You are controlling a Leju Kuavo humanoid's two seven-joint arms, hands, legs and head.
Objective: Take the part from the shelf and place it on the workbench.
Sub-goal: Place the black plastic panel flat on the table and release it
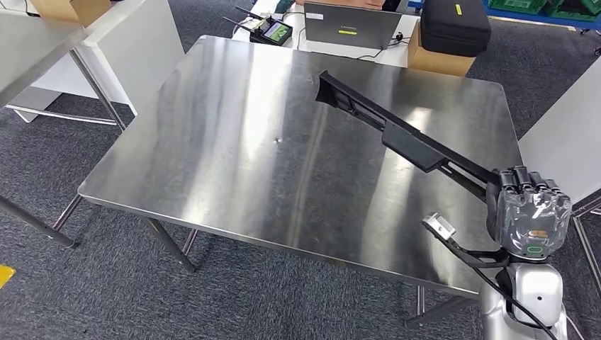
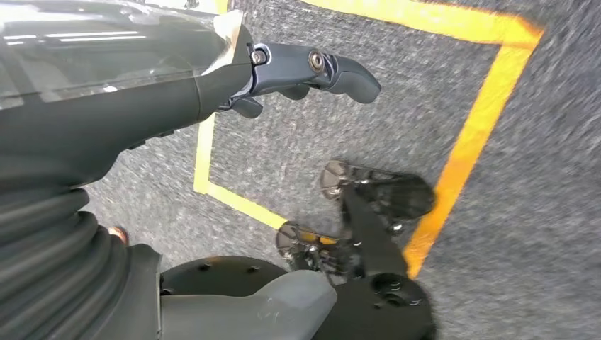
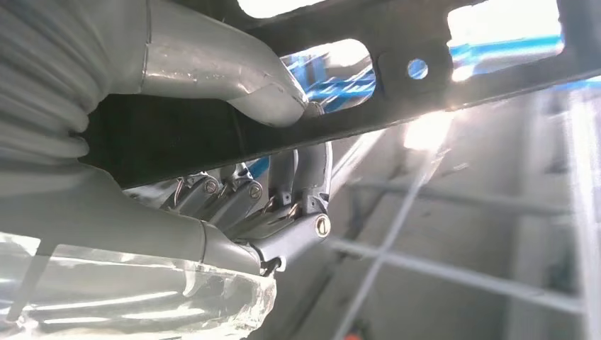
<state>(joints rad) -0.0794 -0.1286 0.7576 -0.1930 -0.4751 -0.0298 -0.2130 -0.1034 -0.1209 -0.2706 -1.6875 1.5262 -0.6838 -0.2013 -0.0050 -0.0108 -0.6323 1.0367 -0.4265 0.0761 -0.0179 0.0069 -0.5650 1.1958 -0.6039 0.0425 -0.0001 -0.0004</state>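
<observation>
A long black plastic part (image 1: 397, 131) stretches across the right half of the steel workbench (image 1: 234, 149), its far end over the table's middle back. My right hand (image 1: 530, 207) grips its near end past the table's right edge. In the right wrist view the thumb (image 3: 220, 71) and the fingers (image 3: 283, 205) wrap around the black bar (image 3: 397, 92). I cannot tell whether the part's far end touches the tabletop. My left hand (image 2: 212, 78) hangs over the grey carpet with its fingers (image 2: 319, 71) apart and nothing in it.
A laptop (image 1: 352, 27), a black case (image 1: 455, 25) on a cardboard box and a small device (image 1: 273, 30) stand on a white table behind the workbench. Another steel table (image 1: 28, 42) is at the left. Yellow floor tape (image 2: 468, 142) marks the carpet.
</observation>
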